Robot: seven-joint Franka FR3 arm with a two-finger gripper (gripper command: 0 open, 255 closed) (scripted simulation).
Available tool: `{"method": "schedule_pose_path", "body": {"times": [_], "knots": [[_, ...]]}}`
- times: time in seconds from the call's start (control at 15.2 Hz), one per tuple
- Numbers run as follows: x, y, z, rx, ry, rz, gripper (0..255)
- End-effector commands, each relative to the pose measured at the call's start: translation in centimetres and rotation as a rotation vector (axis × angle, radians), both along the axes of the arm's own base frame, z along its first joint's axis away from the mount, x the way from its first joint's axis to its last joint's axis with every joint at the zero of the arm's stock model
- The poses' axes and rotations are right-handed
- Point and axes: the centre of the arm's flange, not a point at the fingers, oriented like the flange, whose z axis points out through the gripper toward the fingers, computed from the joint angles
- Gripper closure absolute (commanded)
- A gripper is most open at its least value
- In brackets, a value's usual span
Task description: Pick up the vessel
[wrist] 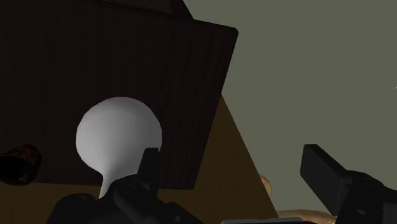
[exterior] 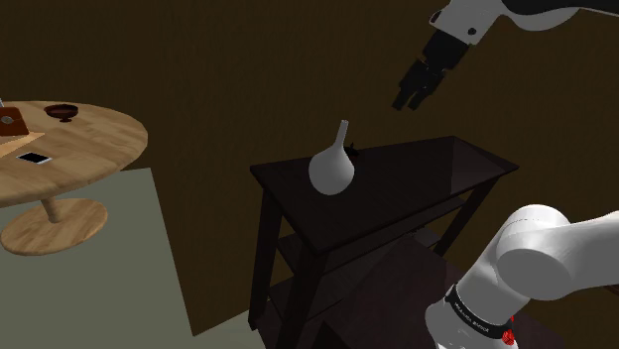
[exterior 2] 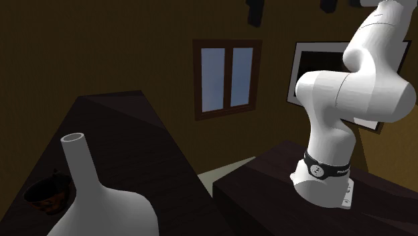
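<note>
On dark table (exterior: 427, 169), just beside white vessel (exterior: 331, 171) — small dark bowl (exterior 2: 47, 193).

The arm (exterior 2: 348, 94) is glossy white from where I stand, built of fat, rounded shells that swell like bulbs where the segments meet. A black band (exterior 2: 326, 170) rings its lowest segment, with small white lettering on it, and a little red mark (exterior: 510, 337) sits just under that band. Higher up, a dark joint (exterior: 556, 12) breaks the white. The gripper (exterior: 408, 97) is black all over, its fingers (wrist: 324, 170) blocky and square-edged
</note>
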Motion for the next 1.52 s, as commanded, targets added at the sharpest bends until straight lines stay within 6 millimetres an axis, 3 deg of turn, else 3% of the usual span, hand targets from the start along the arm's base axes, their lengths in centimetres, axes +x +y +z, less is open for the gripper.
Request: {"method": "schedule_pose_path", "body": {"times": [0.0, 1.45], "knots": [[0.0, 0.0, 0.0, 0.0, 0.0, 0.0, 0], [24.5, -13.1, -11.2, -0.069, 0.121, 0.043, 0]]}}
